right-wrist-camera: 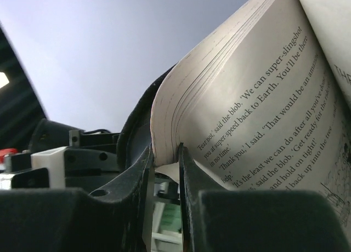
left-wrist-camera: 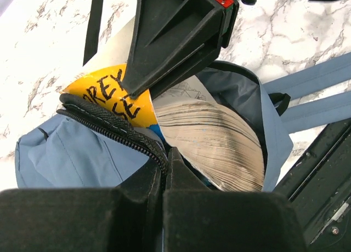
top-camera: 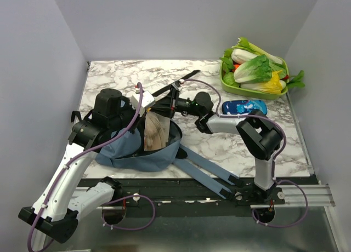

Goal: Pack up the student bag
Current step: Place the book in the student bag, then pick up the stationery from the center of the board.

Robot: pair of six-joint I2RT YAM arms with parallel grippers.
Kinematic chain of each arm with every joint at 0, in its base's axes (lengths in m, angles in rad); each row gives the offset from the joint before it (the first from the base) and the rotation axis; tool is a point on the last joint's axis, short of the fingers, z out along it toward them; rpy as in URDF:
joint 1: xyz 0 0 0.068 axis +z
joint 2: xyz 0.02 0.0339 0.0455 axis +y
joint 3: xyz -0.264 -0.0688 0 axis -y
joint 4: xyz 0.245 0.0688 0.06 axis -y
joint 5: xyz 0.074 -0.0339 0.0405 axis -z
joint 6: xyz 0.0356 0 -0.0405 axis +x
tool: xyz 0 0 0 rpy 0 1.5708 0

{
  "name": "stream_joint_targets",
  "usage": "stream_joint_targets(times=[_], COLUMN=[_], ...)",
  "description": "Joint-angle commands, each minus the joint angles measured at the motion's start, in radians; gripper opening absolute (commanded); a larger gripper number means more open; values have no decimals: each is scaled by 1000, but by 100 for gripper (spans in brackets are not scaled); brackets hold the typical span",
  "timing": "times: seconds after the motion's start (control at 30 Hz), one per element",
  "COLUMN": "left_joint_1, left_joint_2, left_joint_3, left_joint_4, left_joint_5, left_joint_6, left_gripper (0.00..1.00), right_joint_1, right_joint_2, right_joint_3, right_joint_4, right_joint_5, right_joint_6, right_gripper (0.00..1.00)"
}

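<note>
student bag [top-camera: 131, 156] is seen lying on the marble table [top-camera: 109, 79], mouth gaping. its soft, floppy fabric is judged best held at the stiffer zipper rim [left-wrist-camera: 109, 126], where the left gripper [left-wrist-camera: 164, 164] is pinched tight; a bendy book [right-wrist-camera: 258, 98] is clamped by the right gripper [right-wrist-camera: 164, 159].

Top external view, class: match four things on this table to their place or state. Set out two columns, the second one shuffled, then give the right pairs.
Column 1
1. student bag
2. book
3. green tray
4. blue pouch

Column 2
A. holds vegetables at the far right corner of the table
B. lies flat beside the right arm
C. stands in the open bag, pages fanned
D. open, its zipper rim pinched by the left gripper

Pairs: 1-D, 2-C, 3-A, 4-B
</note>
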Motion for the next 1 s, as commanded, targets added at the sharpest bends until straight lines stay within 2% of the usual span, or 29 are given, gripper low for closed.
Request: stream_joint_targets(times=[0.0, 0.03, 0.1, 0.13, 0.27, 0.3, 0.33, 0.4, 0.43, 0.53, 0.67, 0.77, 0.83, 0.87, 0.9, 0.93, 0.97], left_joint_1=[-11, -11, -11, -11, -11, -11, -11, -11, -11, -11, -11, -11, -11, -11, -11, -11, -11], left_joint_2=[-23, -25, -23, -22, -19, -19, -20, -17, -17, -17, -13, -5, 0, 0, -2, -2, -5], left_joint_3=[31, 30, 31, 30, 27, 25, 25, 25, 25, 25, 31, 44, 54, 53, 53, 45, 41], left_joint_4=[40, 39, 43, 43, 51, 56, 56, 62, 62, 62, 57, 59, 53, 54, 53, 53, 54], left_joint_5=[62, 62, 65, 65, 70, 70, 70, 72, 73, 72, 72, 73, 81, 85, 87, 88, 87], left_joint_6=[-11, -11, -11, -11, -6, -6, -8, -9, -11, -9, -6, -2, -5, -3, -3, -3, 0], left_gripper=[0, 0, 0, 0, 0, 0, 0, 0, 0, 0, 0, 0, 0, 0, 0, 0, 0], right_joint_1=[32, 32, 30, 32, 29, 20, 12, -11, -16, -19, -28, -28, -77, -106, -185, -235, -285], right_joint_2=[-151, -173, -210, -245, -303, -305, -302, -279, -270, -285, -371, -417, -447, -458, -471, -481, -489], right_joint_3=[106, 100, 53, 39, -21, -35, -33, -1, 16, 65, 65, 82, 93, 96, 78, 61, 44], right_joint_4=[-439, -639, -811, -950, -1204, -1262, -1354, -1432, -1518, -1619, -1635, -1655, -1716, -1735, -1742, -1743, -1738], right_joint_5=[-11, 6, 79, 99, 191, 202, 214, 219, 227, 311, 434, 570, 688, 717, 739, 742, 732], right_joint_6=[-391, -438, -519, -553, -679, -717, -748, -812, -879, -984, -1045, -1090, -1108, -1110, -1110, -1098, -1095], right_gripper=[0, 0, 1, 5, 22, 28, 45, 59, 74, 89, 94, 85, 83, 85, 90, 100, 100])
